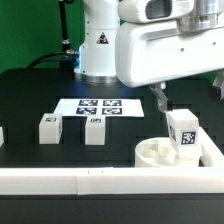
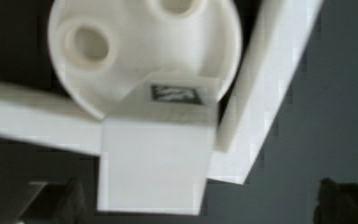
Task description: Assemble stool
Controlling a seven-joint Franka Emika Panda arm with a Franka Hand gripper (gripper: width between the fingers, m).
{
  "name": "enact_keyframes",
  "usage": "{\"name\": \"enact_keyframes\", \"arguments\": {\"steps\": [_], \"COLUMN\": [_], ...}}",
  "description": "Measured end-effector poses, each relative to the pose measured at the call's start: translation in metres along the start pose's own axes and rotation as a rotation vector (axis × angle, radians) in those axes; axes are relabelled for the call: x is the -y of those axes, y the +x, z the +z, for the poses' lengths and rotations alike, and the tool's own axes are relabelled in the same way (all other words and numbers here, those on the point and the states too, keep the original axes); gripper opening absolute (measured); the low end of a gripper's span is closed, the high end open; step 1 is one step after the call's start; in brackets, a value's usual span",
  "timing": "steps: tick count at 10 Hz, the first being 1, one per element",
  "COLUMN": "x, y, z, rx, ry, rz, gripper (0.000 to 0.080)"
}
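The round white stool seat lies in the corner of the white bar edging at the exterior view's right. One white block leg stands upright on it, tag facing the camera. My gripper hangs just above this leg, open. In the wrist view the leg with its tag sits on the seat, between my spread fingertips without touching either. My gripper holds nothing. Two more legs stand on the black table to the left.
The marker board lies flat behind the two loose legs. The white bar edging runs along the front and turns up the right side. Another white piece shows at the left edge. The robot base stands behind.
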State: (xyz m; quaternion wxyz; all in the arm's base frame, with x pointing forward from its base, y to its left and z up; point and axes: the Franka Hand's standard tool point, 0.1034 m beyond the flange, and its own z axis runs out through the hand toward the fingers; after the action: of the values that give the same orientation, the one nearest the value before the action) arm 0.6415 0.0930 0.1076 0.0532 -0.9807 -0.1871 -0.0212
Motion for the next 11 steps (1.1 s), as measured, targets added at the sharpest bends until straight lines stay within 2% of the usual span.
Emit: {"name": "enact_keyframes", "arguments": {"steps": [2, 5, 8, 11], "x": [-0.0016, -0.0044, -0.0059, -0.0085], "y": [0.0053, 0.0040, 0.0043, 0.0025], "z": [-0.0034, -0.0024, -0.0001, 0.0062], "rx": [-0.024, -0.018, 0.034, 0.085], "ry": [-0.021, -0.025, -0.077, -0.097], "rz": [-0.182, -0.435, -0.883, -1.214], "gripper": [0.0649, 0.0649, 0.0649, 0.0649]}}
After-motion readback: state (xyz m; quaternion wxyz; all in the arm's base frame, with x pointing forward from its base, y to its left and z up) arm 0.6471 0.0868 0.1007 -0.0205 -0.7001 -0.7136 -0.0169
